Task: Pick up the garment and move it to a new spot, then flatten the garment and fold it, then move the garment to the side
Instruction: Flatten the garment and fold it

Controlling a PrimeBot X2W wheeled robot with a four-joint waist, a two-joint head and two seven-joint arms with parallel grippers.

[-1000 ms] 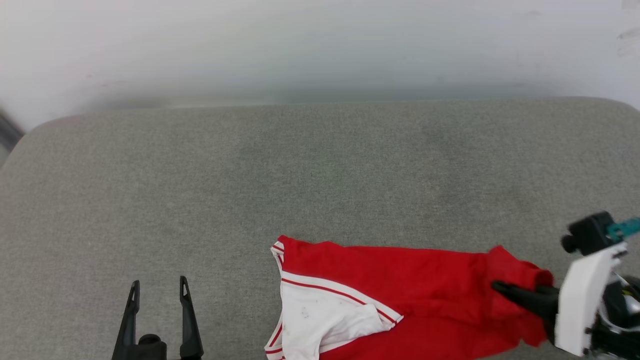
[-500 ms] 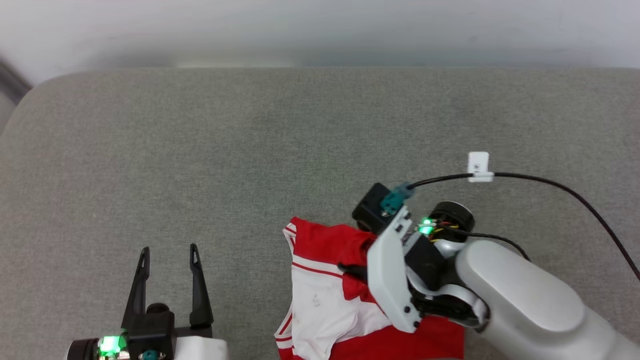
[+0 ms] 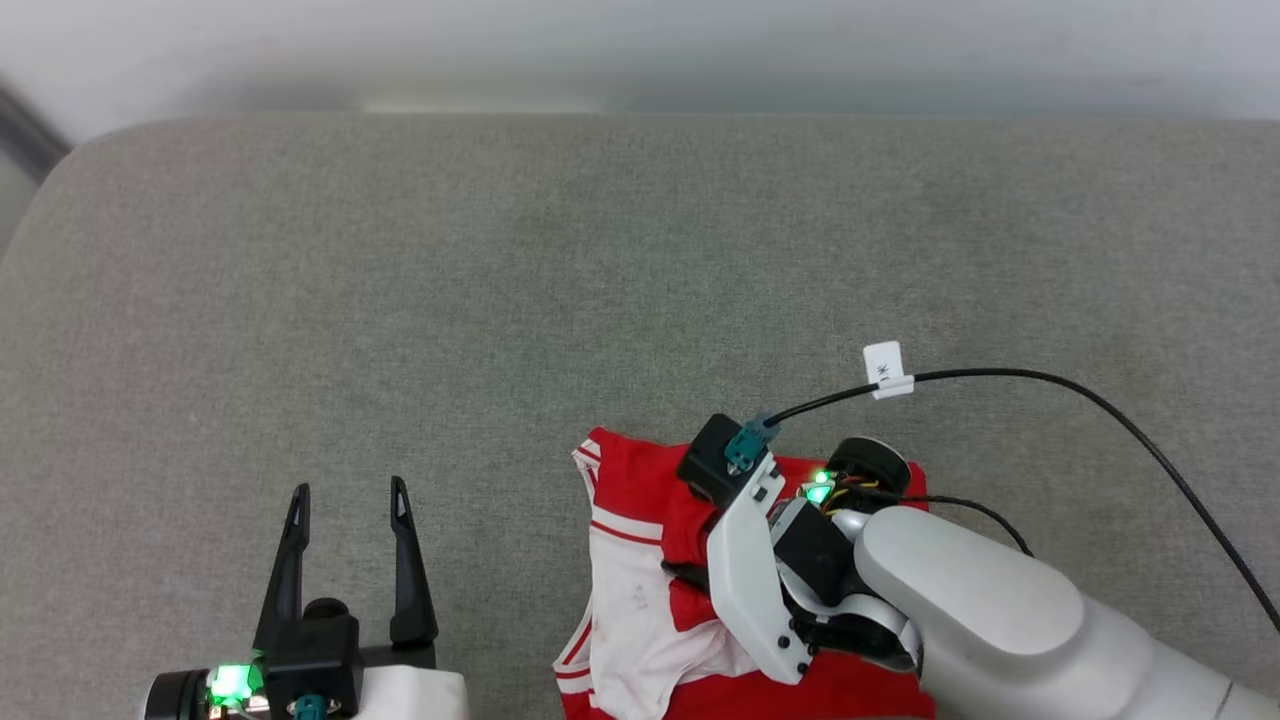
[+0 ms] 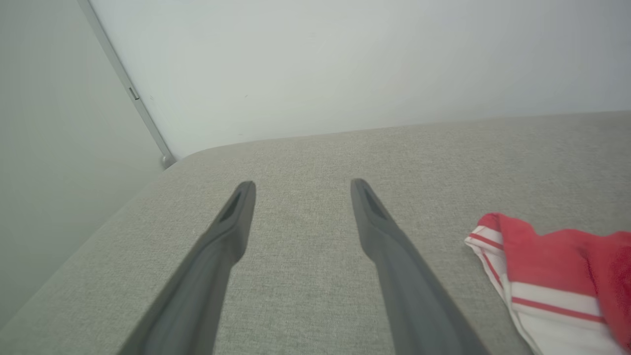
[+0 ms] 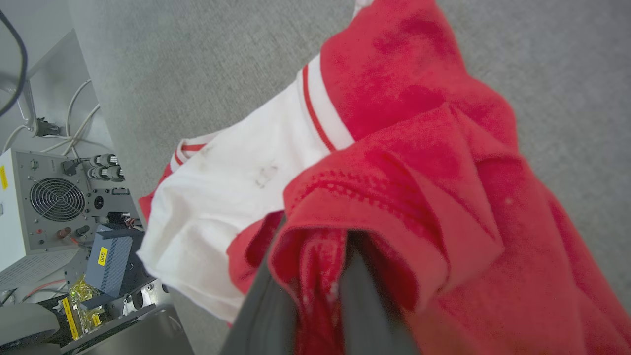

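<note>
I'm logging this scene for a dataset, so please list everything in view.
shirt: one, red with white sleeve, bunched at the pad's near edge
pad: one, grey, under the shirt
wall: one, white, behind the pad
fan box: one, pale grey, off the pad
small box: one, blue-grey with yellow label, beside the fan box
cable: one, black with white tag, to the right wrist
left pincer: one, black, open over bare pad
right pincer: one, black, shut on the shirt
</note>
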